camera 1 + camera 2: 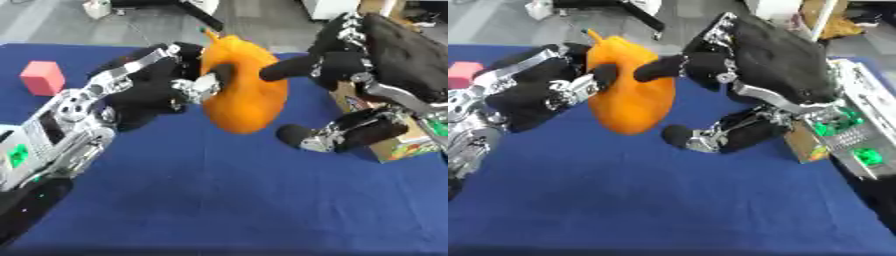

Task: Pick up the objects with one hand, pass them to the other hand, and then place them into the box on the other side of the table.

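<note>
A large orange gourd-shaped object (245,85) with a small green stem hangs above the blue table. My left hand (153,85) comes in from the left with its fingers curled round the object's left side. My right hand (750,70) reaches in from the right. Its upper finger hovers in front of the object's upper right side, and its thumb (311,136) sticks out below without touching it. A box (398,145) with a colourful side stands on the right of the table, mostly hidden behind my right hand.
A pink cube (42,77) sits at the far left of the blue tablecloth (219,200). Grey floor, chair legs and white furniture lie beyond the far edge.
</note>
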